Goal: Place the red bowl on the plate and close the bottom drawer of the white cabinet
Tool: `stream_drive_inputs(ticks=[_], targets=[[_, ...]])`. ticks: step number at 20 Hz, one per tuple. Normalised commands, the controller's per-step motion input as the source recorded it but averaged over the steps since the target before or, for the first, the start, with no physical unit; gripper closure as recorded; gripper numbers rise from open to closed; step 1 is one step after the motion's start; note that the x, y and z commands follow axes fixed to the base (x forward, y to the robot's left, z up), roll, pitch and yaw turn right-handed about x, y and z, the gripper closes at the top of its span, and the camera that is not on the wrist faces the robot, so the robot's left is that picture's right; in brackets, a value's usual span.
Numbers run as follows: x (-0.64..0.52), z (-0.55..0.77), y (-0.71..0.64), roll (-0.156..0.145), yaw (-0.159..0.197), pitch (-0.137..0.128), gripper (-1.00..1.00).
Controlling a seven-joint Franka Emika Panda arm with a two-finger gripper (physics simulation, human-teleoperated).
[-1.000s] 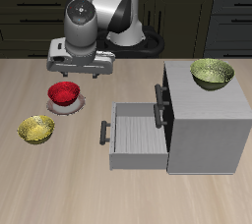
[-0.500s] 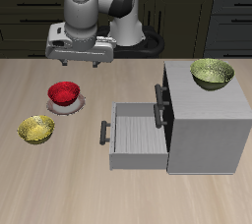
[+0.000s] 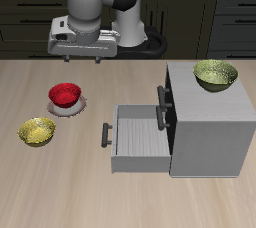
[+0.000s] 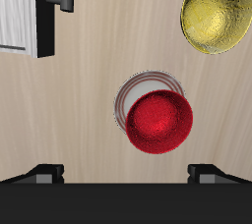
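Observation:
The red bowl (image 3: 64, 95) sits on the plate (image 3: 68, 109), whose pale rim peeks out around it; both also show in the wrist view, the bowl (image 4: 158, 122) over the plate (image 4: 133, 85). My gripper (image 3: 80, 58) is open and empty, high above the table, farther back than the bowl. Its fingertips (image 4: 45, 172) frame the wrist view. The bottom drawer (image 3: 138, 137) of the white cabinet (image 3: 210, 122) stands pulled out, its dark bar handle (image 3: 106, 135) facing the bowl's side; its corner shows in the wrist view (image 4: 30, 17).
A yellow-gold bowl (image 3: 37, 131) lies near the plate toward the table's front edge, also in the wrist view (image 4: 219, 10). An olive-green bowl (image 3: 215, 74) sits on top of the cabinet. The upper drawer is shut.
My gripper has risen straight up and a little back from above the red bowl, open and empty. The bowl stays on the plate.

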Motion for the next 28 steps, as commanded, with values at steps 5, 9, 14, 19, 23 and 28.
stream_drive_inputs(ticks=[5,9,14,19,23,28], targets=[[0.12,0.1,-0.01,-0.002,0.007,-0.004,-1.0],[0.14,0.15,0.04,0.007,0.014,-0.014,-1.0],[0.26,0.09,0.09,0.008,0.004,-0.017,-1.0],[0.25,0.02,0.03,0.007,-0.001,0.004,-1.0],[0.35,-0.01,0.08,0.016,0.012,-0.001,-1.0],[0.24,0.01,0.11,0.025,0.006,0.003,-1.0]])
